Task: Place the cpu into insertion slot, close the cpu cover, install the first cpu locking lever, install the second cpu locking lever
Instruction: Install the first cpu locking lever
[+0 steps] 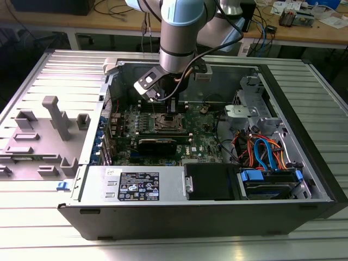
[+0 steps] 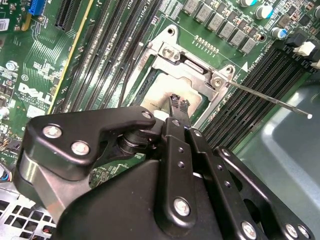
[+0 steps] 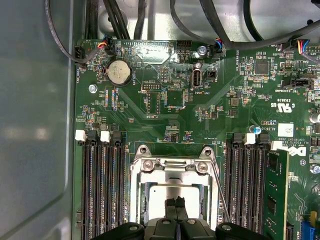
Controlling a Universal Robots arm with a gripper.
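In the open computer case my gripper (image 1: 172, 109) stands over the insertion slot (image 1: 166, 124) on the green board. In both wrist views the gripper (image 2: 178, 104) (image 3: 175, 202) is shut, with its tips together on or just above the silvery top of the cpu (image 3: 160, 192) (image 2: 155, 97). The cpu lies in the slot. The cpu cover (image 3: 172, 172) (image 2: 192, 67) lies down around it, and the cpu top shows through its window. One thin wire locking lever (image 2: 270, 100) (image 3: 220, 195) angles away from the slot's corner over the memory slots. A darker lever (image 2: 122, 85) runs along the other side.
Black memory slots (image 3: 102, 190) flank the slot on both sides, one holding a green module (image 3: 277, 190). Cables (image 3: 125, 20) hang by the case wall. A drive bay with coloured cables (image 1: 266, 152) fills the exterior view's right. Grey fixtures (image 1: 54, 117) stand on the table at its left.
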